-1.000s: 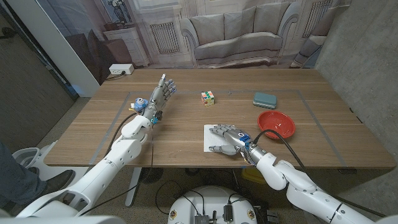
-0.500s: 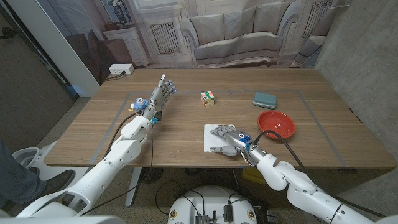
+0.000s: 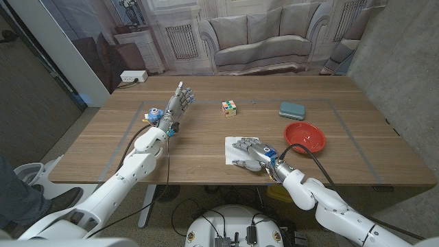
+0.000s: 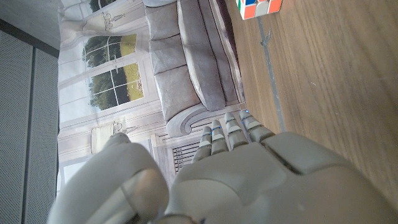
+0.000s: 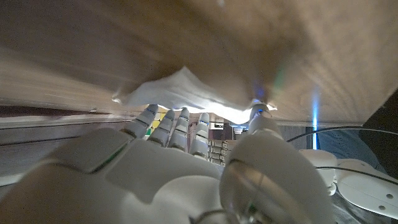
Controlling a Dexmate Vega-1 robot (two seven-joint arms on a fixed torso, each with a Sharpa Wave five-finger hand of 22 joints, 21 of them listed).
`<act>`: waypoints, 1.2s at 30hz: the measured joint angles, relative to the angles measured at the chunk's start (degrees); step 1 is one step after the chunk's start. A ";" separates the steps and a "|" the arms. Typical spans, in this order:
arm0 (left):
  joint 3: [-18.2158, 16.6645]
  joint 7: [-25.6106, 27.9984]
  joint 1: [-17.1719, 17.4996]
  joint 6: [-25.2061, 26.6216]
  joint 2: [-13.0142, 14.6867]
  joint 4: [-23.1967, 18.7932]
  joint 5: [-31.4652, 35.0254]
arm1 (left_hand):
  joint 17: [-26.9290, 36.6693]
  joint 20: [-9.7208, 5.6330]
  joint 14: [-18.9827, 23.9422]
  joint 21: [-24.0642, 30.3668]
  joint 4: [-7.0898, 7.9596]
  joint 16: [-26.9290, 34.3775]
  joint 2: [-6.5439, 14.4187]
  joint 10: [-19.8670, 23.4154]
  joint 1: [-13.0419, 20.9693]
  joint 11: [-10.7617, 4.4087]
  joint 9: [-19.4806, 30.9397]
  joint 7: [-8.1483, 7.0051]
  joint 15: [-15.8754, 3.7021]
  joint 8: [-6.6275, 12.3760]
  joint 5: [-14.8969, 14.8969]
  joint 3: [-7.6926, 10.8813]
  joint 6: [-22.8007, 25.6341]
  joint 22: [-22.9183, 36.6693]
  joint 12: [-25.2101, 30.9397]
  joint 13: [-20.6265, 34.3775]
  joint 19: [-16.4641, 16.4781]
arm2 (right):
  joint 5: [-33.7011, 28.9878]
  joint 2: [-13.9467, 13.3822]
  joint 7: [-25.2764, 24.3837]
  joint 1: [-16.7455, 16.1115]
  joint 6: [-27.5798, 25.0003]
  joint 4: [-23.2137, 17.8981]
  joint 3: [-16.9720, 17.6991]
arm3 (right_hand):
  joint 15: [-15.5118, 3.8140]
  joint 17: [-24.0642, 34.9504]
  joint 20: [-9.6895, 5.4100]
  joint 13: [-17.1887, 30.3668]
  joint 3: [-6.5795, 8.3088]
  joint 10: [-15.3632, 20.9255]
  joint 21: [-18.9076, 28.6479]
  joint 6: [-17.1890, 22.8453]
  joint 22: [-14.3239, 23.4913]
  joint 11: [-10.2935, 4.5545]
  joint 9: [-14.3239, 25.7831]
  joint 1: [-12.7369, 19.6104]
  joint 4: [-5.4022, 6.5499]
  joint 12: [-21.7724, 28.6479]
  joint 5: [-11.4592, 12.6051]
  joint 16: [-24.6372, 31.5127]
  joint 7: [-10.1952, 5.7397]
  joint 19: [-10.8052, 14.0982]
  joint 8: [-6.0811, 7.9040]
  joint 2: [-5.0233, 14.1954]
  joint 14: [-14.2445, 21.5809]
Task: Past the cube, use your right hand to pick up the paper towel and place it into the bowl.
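The white paper towel (image 3: 230,152) lies near the table's front edge, in front of the multicoloured cube (image 3: 229,107). My right hand (image 3: 251,155) lies over the towel's right part, with its fingers stretched across the towel and its thumb apart at the towel's near side. In the right wrist view the paper towel (image 5: 186,93) bulges up off the wood just beyond my fingertips (image 5: 180,124). The red bowl (image 3: 305,135) stands to the right of that hand. My left hand (image 3: 178,103) stands upright at the far left with fingers extended, holding nothing. The cube (image 4: 260,6) shows to the right of it.
A teal flat case (image 3: 293,108) lies behind the bowl. A white power strip (image 3: 133,76) sits beyond the table's far left corner. Open wood lies between the towel and the bowl.
My right hand has shifted very slightly over the towel. The left hand, cube and bowl stay where they were.
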 measured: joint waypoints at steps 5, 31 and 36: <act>0.01 0.00 0.00 0.00 -0.14 0.21 0.00 | 0.00 0.00 0.00 0.00 0.00 0.00 0.00 0.00 0.00 0.00 0.00 0.00 0.00 0.00 0.00 0.00 0.00 0.00 0.00 0.00 0.00 | 0.04 0.00 -0.11 0.00 -0.04 0.00 0.00 | 0.01 0.00 -0.38 0.00 0.73 0.53 0.56 0.72 0.28 -0.53 0.00 2.36 -0.23 0.02 -0.02 0.27 -0.72 2.24 0.00 0.44 1.70; -0.55 0.71 1.58 -1.18 -0.33 -0.39 -0.44 | 0.00 0.20 0.00 0.00 -0.16 0.00 -0.01 0.00 -0.01 0.00 0.00 0.00 0.00 0.00 0.00 -0.15 0.00 0.00 0.00 0.00 -0.21 | 1.13 -0.25 0.01 1.52 1.67 1.42 -0.17 | -0.54 0.42 -8.68 -0.18 3.64 11.79 4.95 10.28 0.18 -3.34 -0.01 10.82 0.45 3.46 -2.95 2.00 -2.79 12.98 1.51 1.82 16.30; -0.66 0.71 1.76 -1.44 -0.38 -0.37 -0.62 | 0.00 0.20 0.00 0.00 -0.16 0.00 0.00 0.00 -0.02 0.00 0.00 -0.33 0.00 0.00 0.00 -0.15 0.32 0.00 0.00 0.00 -0.21 | 1.34 -0.11 0.12 1.96 1.97 1.64 -0.19 | -0.59 0.42 -8.61 -0.19 4.03 14.64 5.55 11.71 0.18 -3.32 -0.01 12.34 0.70 4.23 -3.62 2.44 -2.62 15.15 1.51 2.45 18.94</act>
